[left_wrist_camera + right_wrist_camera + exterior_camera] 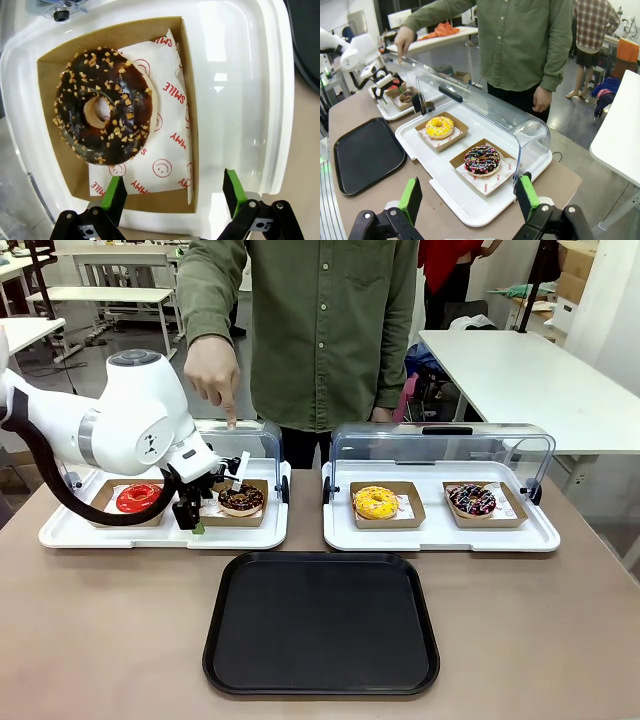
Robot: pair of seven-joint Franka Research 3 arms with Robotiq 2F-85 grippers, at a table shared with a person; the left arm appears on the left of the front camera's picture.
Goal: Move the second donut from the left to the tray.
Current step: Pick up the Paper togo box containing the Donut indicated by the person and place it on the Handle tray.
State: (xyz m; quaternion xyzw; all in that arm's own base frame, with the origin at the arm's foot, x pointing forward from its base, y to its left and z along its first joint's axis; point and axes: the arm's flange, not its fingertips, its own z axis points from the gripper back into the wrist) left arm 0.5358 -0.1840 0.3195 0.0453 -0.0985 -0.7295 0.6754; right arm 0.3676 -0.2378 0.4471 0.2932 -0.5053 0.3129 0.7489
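Dark chocolate-glazed ring donut [125,117], pale-crumbed and glossy; we log it upper left in the left wrist view, in a brown cardboard dish [67,170]. Left claw [174,187] spread apart below it; right claw [469,192] also apart. Flat black tray [320,625], rounded-square, lower centre of the front view.

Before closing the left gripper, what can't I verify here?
- Front view: the left gripper is small and dark; height above the cardboard dish unreadable.
- Left wrist view: the chocolate donut hides its own underside.
- Right wrist view: that donut is too small to judge.
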